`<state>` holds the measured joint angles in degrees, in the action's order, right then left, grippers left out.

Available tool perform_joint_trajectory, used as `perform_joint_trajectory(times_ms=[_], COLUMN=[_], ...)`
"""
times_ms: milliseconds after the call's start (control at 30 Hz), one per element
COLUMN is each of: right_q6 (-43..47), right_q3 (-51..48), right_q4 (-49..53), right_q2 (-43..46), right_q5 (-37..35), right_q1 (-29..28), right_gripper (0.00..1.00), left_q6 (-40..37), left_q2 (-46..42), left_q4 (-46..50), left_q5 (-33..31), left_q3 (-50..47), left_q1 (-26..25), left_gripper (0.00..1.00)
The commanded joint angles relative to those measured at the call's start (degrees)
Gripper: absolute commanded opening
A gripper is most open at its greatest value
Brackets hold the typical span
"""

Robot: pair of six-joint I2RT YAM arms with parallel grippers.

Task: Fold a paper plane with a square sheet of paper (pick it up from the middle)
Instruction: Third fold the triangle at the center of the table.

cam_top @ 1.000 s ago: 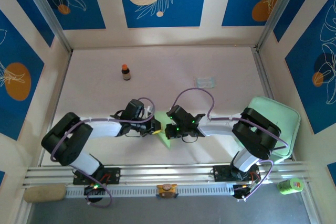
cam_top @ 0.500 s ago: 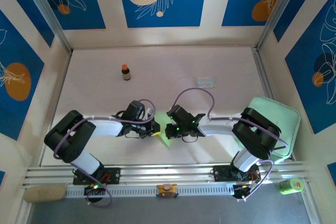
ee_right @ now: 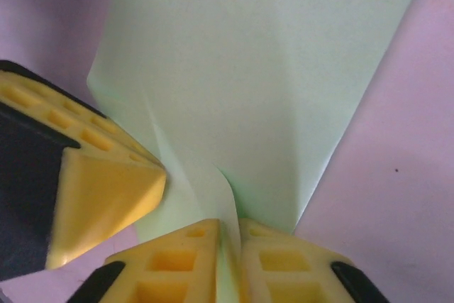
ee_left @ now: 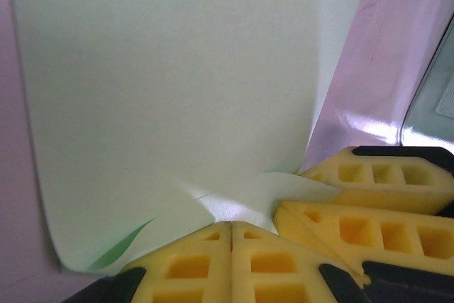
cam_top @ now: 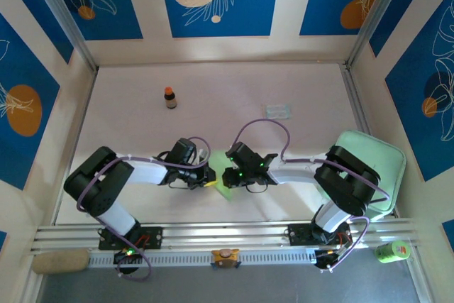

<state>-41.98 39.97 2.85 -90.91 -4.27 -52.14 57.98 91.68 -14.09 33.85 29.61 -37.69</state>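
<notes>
The square sheet of paper [cam_top: 227, 191], pale green and partly folded, lies on the table between my two grippers. My left gripper [cam_top: 207, 174] has its yellow fingers pressed together, their tips [ee_left: 231, 226] at the paper [ee_left: 177, 90] beside a raised flap. No paper shows between them. My right gripper [cam_top: 228, 177] faces it closely. A thin upright ridge of the paper [ee_right: 269, 69] stands between the right gripper's fingers [ee_right: 228, 230], which are only a slit apart. The left gripper's finger [ee_right: 106, 189] rests on the sheet just to their left.
A small brown bottle [cam_top: 170, 97] stands at the back left. A clear packet [cam_top: 277, 111] lies at the back right, and a mint green tray [cam_top: 386, 164] sits behind the right arm. The metal rail [cam_top: 227, 235] runs along the near edge.
The left arm's elbow has swung a little to the right. Both grippers and the paper stay almost where they were.
</notes>
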Motion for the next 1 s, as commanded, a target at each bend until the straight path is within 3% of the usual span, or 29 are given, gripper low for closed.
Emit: perform_joint_trajectory(times_ms=[0,100,267,400,500,733,967], right_q6=[-0.16,-1.15,-3.74,-7.12,-9.15,-9.79,-9.6], right_q3=[0.36,0.49,-1.02,-2.69,-1.19,3.35,5.39], right_q4=[5.47,8.34,9.57,2.97,2.59,4.54,4.09], right_q2=[2.88,6.07,13.11,13.75,10.78,1.77,-1.85], right_q5=[-0.12,-0.91,1.92,10.82,11.28,9.75,9.39], right_q1=[0.5,0.64,0.94,-0.23,-3.61,-6.02,-5.42], right_gripper=[0.23,0.33,0.35,0.17,0.07,0.03,0.03], left_q6=[-1.5,-1.62,-1.47,-1.38,-1.46,-1.11,-1.29], left_q2=[0.36,0.43,0.25,0.08,-0.03,-0.1,-0.22], left_q4=[2.31,2.31,2.02,1.87,2.05,1.32,1.69], left_q5=[-1.5,-1.44,-1.63,-1.59,-1.63,-1.66,-1.58], left_q3=[-0.95,-0.79,-1.04,-1.04,-1.04,-1.57,-1.39], left_q1=[-0.36,-0.34,-0.36,-0.36,-0.36,-0.32,-0.36], left_gripper=[0.0,0.0,0.0,0.0,0.0,0.0,0.0])
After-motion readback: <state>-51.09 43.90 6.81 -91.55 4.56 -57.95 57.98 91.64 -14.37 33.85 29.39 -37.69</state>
